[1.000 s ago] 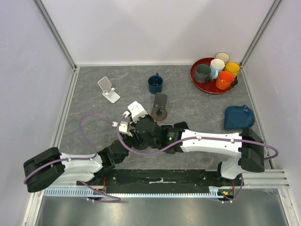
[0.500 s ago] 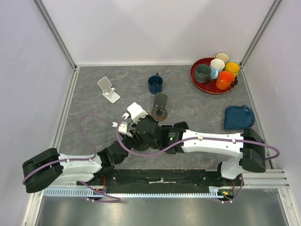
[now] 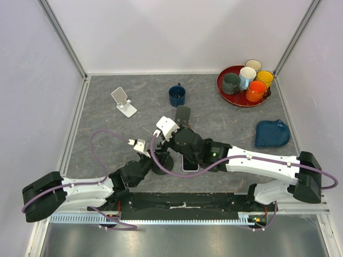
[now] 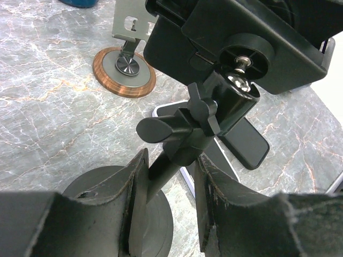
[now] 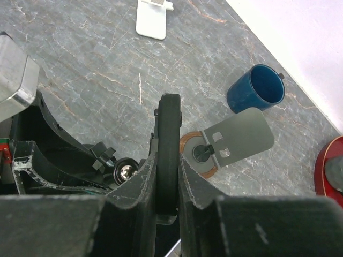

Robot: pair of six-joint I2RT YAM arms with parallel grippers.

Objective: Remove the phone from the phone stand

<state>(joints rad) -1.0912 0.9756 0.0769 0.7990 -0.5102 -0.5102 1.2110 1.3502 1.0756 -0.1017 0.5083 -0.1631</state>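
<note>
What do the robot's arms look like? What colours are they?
Both the left arm and right arm have white tube-like links with chunky black joints. A purple cable loops along each. Each end effector has two dark, scuffed fingers.

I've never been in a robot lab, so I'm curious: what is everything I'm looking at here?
black stand: 1, black, near middle of table
phone: 1, dark with pale rim, apparently flat beside that stand's base
white stand: 1, white, far left
grey stand: 1, grey plate on copper disc, centre
blue mug: 1, blue, behind the grey stand
tray: 1, red, far right corner
mugs: 5 on tray, dark, white, cream, yellow, orange
cloth: 1, blue, right edge
left gripper: 1, black, shut on the black stand's stem
right gripper: 1, black, shut on the black stand's head
</note>
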